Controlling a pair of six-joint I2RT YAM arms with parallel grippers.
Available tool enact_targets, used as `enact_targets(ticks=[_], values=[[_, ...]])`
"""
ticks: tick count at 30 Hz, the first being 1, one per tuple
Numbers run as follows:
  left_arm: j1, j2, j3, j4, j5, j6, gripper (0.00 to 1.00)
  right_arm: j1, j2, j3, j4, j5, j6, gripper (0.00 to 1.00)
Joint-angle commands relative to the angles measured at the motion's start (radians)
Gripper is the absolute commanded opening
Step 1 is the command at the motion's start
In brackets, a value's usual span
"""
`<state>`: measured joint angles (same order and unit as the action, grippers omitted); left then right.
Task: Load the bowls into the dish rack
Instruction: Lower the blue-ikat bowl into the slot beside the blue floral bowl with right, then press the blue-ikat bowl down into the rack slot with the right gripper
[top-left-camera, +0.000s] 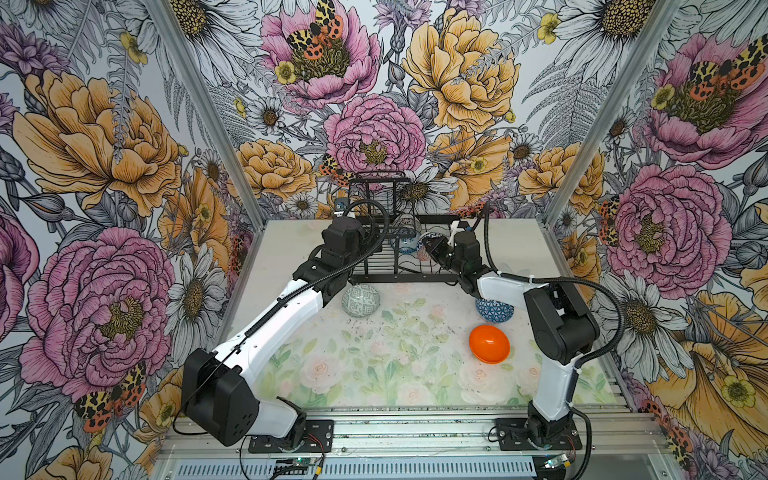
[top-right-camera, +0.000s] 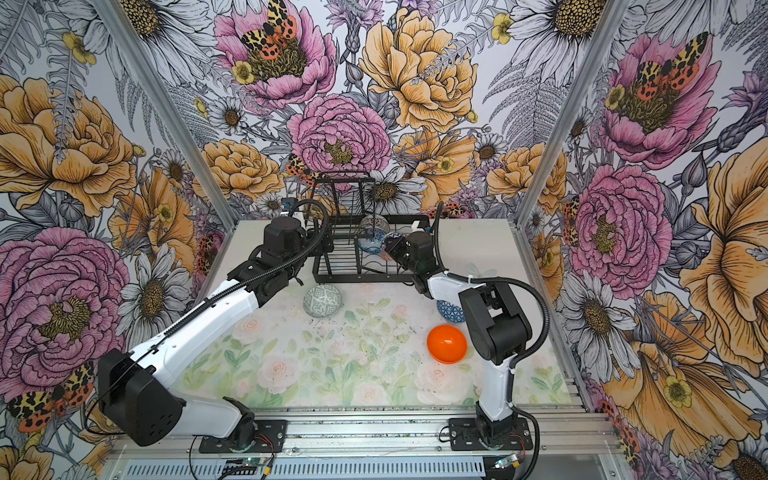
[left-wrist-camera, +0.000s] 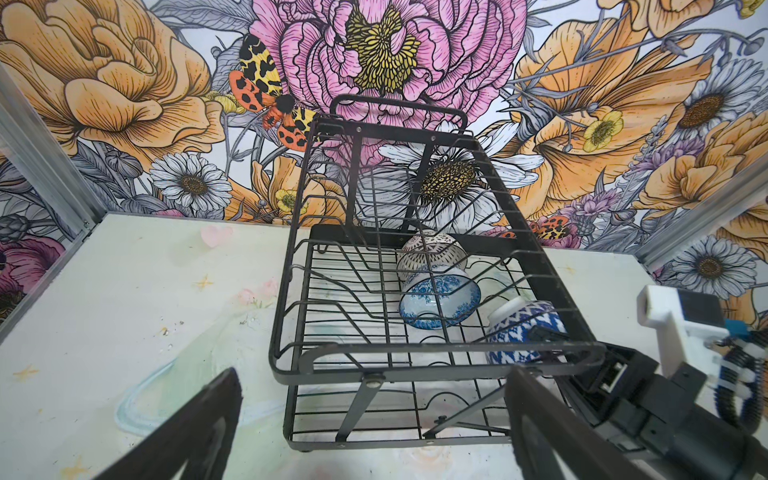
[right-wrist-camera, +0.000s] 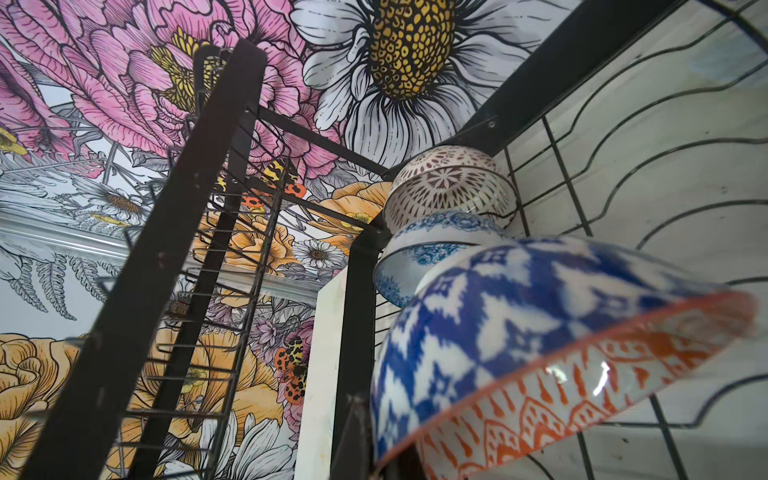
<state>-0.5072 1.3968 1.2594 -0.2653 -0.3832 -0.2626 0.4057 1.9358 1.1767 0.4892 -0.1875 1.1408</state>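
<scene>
The black wire dish rack (top-left-camera: 399, 279) (top-right-camera: 361, 277) (left-wrist-camera: 395, 446) stands at the back of the table. On edge in its base lean a dark-and-white bowl (left-wrist-camera: 432, 249) (right-wrist-camera: 449, 187) and a blue-speckled bowl (left-wrist-camera: 440, 299) (right-wrist-camera: 419, 253). My right gripper (top-left-camera: 430, 249) (right-wrist-camera: 382, 453) is shut on the rim of a blue-and-white bowl with an orange-patterned inside (right-wrist-camera: 540, 332) (left-wrist-camera: 523, 328), held tilted beside them over the base. My left gripper (left-wrist-camera: 372, 386) is open and empty at the rack's front left corner. In both top views a grey-green bowl (top-left-camera: 360, 301) (top-right-camera: 322, 301), a dark blue triangle bowl (top-left-camera: 494, 309) and a plain orange bowl (top-left-camera: 489, 343) (top-right-camera: 447, 344) lie on the table.
The rack's raised upper basket (left-wrist-camera: 436, 361) overhangs the left half of the base, just ahead of my left fingers. My right forearm (top-left-camera: 498, 286) passes over the dark blue triangle bowl. Floral walls close in the back and both sides of the table (top-left-camera: 291, 249).
</scene>
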Motion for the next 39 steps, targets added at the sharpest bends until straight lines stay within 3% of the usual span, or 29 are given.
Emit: enact_targets(ticks=[1, 39], values=[[0.017, 0.004, 0.021, 0.000, 0.015, 0.001, 0.99, 0.022, 0.026, 0.063, 0.139, 0.008, 0.022, 0.00], [0.022, 0.008, -0.004, 0.009, 0.055, -0.013, 0.99, 0.108, 0.264, 0.205, 0.227, 0.073, 0.139, 0.00]])
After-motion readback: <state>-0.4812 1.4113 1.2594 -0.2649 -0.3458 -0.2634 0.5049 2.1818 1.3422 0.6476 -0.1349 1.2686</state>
